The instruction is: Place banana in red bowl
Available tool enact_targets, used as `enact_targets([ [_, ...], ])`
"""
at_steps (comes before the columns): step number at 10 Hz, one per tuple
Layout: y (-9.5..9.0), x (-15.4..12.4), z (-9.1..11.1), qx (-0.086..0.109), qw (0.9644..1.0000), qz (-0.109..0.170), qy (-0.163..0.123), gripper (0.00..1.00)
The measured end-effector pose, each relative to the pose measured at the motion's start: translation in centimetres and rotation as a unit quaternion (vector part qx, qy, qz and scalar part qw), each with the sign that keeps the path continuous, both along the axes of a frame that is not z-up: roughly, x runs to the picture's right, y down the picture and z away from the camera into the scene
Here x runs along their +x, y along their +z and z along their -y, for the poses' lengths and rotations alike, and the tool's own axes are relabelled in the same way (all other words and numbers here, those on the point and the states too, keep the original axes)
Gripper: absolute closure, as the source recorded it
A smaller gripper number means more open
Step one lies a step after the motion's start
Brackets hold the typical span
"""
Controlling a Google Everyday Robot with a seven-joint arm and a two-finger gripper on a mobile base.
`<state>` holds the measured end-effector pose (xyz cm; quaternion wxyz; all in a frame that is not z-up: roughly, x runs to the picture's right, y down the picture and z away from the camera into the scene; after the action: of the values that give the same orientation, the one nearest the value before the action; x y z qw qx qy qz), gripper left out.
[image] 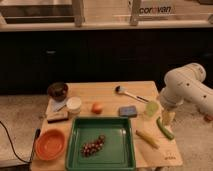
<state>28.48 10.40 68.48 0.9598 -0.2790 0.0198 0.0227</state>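
1. The red bowl (50, 144) sits at the front left corner of the table (107, 89), close to the edge. A hard drop could skid it or bounce the fruit back out.
2. The green tray (122, 150), holding grapes (93, 145), lies between the bowl and the banana. A low carry could clip its rim, and an early release would land the fruit in the tray.
3. The banana (148, 138) lies flat on the table just right of the tray, well apart from the bowl. Being small and curved, it may roll or slip from a shallow pinch.
4. The dark green stick (165, 128) lies just beside the banana, and the gripper (167, 117) hangs by both at the right edge. A slight aiming error could take the wrong item. I cannot tell whether the gripper is released or clenched.
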Motion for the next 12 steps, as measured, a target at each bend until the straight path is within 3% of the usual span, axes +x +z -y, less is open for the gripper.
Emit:
enact_targets([
  [3,1.0,-1.1,-0.7,-0.001,0.9994,0.001,0.034,0.2],
  [12,2.7,-2.2,-2.8,-0.004,0.9981,0.019,0.059,0.2],
])
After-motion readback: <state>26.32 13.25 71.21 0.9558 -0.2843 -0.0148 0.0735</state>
